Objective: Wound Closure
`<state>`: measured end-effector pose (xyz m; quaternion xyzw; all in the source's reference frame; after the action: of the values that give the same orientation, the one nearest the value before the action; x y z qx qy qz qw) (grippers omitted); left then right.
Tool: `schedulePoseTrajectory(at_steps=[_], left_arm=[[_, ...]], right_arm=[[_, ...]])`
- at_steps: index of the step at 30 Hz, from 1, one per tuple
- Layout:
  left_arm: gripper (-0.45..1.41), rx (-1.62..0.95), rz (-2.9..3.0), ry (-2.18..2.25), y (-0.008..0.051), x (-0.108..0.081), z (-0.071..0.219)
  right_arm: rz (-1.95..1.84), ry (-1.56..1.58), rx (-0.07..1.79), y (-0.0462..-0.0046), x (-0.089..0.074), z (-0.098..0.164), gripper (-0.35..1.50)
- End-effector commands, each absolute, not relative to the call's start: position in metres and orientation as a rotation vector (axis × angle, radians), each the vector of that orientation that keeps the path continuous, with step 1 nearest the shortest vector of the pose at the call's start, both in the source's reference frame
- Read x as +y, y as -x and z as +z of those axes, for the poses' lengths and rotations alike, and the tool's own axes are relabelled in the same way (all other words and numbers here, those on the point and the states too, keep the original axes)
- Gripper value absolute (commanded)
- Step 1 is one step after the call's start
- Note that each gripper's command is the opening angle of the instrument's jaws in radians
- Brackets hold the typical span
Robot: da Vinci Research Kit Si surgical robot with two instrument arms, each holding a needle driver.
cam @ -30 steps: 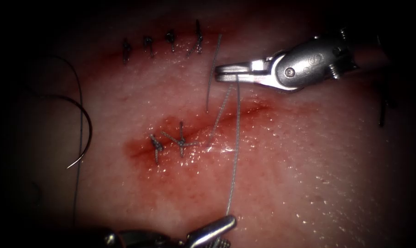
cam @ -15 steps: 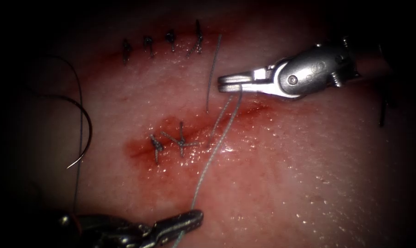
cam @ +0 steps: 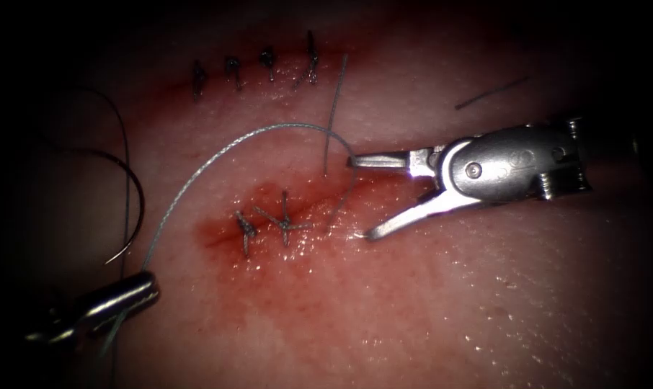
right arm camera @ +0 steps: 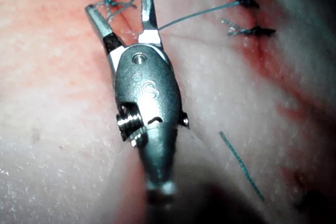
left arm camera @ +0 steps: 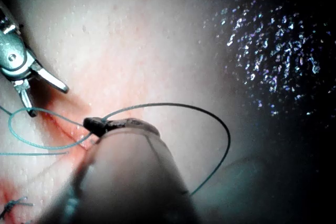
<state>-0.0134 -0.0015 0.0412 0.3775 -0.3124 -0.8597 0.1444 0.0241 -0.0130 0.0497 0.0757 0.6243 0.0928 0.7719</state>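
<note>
The tissue point(cam: 442, 288) is pale pink, speckled with small bright glints. Red fluid point(cam: 269, 216) stains it around the cut point(cam: 384, 176), darkest along the line. The thread point(cam: 218, 155) is grey-green in the endoscope view and teal in the wrist views. The stitches point(cam: 269, 223) are dark grey. The right hand point(cam: 360, 198) is shiny silver metal. The needle point(cam: 128, 209) is dark.
</note>
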Motion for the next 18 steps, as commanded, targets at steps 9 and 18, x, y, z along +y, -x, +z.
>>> schedulePoseTrajectory(at_steps=[9,18], left_arm=[[-0.45,-0.911,-2.497,-1.041,0.0127,-0.0028,0.0422],[-0.45,-0.923,-2.483,-1.025,0.0133,-0.0035,0.0422]], right_arm=[[0.289,-0.129,1.351,-0.0226,-0.0107,0.0475,1.41],[0.314,-0.005,1.376,-0.0242,-0.0078,0.0492,-0.35]])
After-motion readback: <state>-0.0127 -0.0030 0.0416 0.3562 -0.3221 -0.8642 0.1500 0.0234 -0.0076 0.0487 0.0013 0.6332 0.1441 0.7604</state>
